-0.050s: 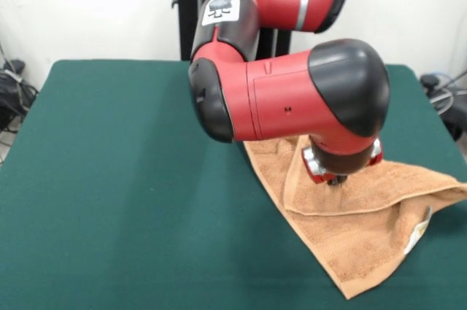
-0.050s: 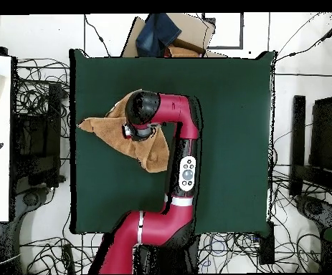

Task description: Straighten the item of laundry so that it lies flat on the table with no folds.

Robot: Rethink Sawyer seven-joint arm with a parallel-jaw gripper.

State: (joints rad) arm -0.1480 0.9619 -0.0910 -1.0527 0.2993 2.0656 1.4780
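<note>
The towel point(image 1: 357, 230) lies folded over near the surface's point(image 1: 117, 200) edge beneath the gripper point(image 1: 337, 179), finger state unclear; best pinch only the top layer and draw it outward.

Red and black arm point(image 1: 284, 98) bent at the elbow and reached over the towel point(image 1: 357, 230), wrist pointed down at a tilt, gripper point(image 1: 336, 178) lowered onto the towel's middle, fingers hidden.
</note>
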